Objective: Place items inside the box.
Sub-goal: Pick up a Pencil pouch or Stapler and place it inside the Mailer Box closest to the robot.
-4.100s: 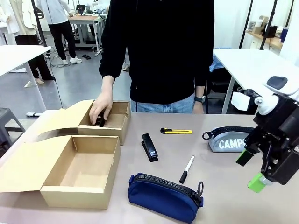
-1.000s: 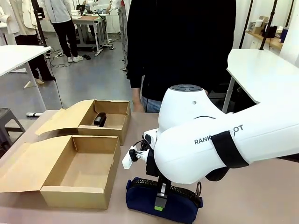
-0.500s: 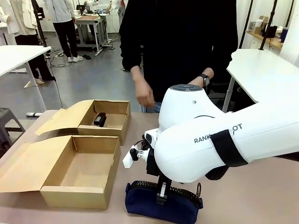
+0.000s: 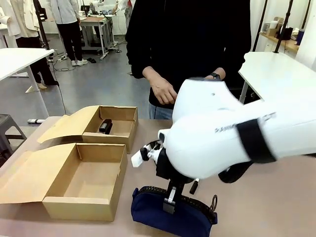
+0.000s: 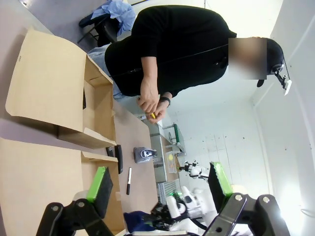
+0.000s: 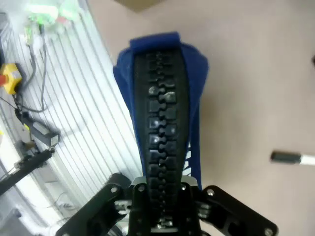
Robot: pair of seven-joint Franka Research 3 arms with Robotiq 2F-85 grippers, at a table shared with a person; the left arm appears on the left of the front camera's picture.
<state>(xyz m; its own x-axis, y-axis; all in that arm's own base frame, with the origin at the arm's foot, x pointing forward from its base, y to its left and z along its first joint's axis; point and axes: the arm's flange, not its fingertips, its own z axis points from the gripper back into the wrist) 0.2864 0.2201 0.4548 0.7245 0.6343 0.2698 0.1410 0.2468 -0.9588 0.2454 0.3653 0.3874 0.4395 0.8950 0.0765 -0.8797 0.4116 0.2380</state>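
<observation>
One stapler (image 4: 105,126) lay in the far box (image 4: 111,139); marker (image 6: 290,158) not yet.
Right pincer (image 6: 165,189) gripped the navy pouch (image 4: 173,219); left pincer (image 5: 160,182) was open, empty.

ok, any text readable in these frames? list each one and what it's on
Nothing reads cleanly.
Dark lettering on the right arm: motion-blurred, unreadable.
Pale print on the grey pouch: too small to read.
White marks on the side of the navy pouch: seen edge-on, unreadable.
</observation>
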